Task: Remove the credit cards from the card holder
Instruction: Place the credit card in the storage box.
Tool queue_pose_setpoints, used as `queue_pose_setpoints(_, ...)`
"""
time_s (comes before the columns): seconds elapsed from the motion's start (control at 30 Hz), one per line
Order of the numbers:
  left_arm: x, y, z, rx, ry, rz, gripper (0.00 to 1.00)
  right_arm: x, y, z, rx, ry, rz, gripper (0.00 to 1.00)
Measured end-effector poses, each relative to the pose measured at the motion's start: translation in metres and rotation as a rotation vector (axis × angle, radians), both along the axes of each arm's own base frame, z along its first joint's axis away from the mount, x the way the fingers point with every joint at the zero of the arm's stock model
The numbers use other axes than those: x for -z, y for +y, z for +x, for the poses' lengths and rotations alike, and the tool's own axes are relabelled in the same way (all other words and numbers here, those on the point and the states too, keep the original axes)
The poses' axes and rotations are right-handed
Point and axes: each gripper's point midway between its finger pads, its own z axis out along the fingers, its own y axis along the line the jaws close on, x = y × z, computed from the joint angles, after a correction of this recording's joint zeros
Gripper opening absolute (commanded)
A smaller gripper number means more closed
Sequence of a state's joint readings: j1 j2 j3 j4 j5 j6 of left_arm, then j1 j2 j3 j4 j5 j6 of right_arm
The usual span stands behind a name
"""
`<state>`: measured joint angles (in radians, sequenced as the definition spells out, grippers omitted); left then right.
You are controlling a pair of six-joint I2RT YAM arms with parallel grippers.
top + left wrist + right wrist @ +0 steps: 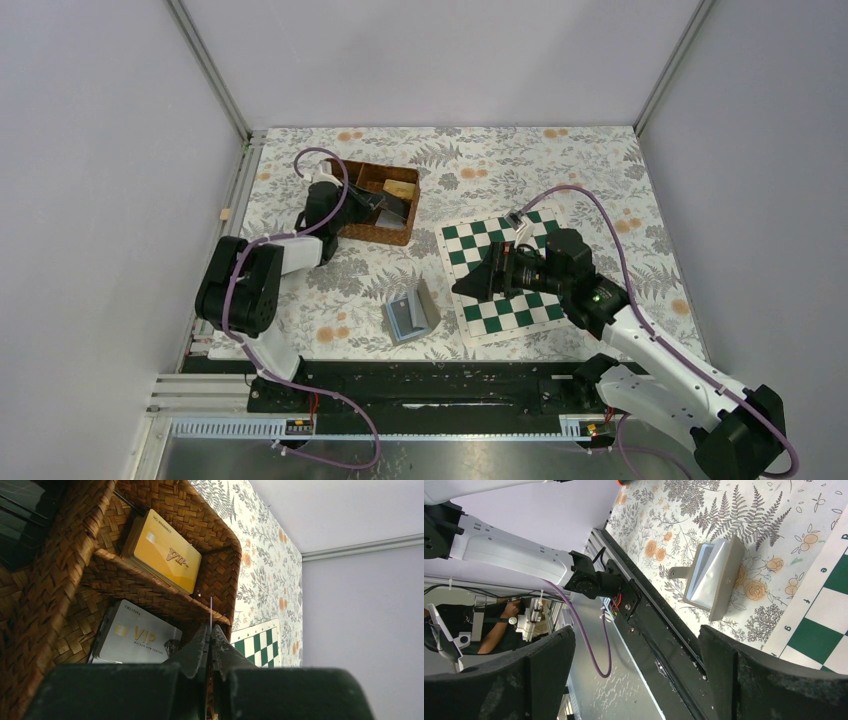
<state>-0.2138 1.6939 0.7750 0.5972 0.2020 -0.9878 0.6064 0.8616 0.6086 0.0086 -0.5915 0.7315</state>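
Observation:
The card holder lies open on the floral cloth, grey outside and light blue inside; it also shows in the right wrist view. My left gripper hangs over the brown wicker basket. Its jaws are shut on a thin card, seen edge-on as a pale line. A gold VIP card and a silver VIP card lie in separate basket compartments. My right gripper is open and empty, hovering just right of the card holder, above the chessboard's left edge.
A green and white chessboard mat lies right of the card holder. The wicker basket has woven dividers between its compartments. A black rail runs along the near table edge. Grey walls enclose the table.

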Motion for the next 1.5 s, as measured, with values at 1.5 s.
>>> queue_pose_setpoints(1.5,-0.02,0.005,-0.013,0.018,-0.038,0.073,0.0,0.013,0.003,0.006,-0.003,0.021,-0.042,0.99)
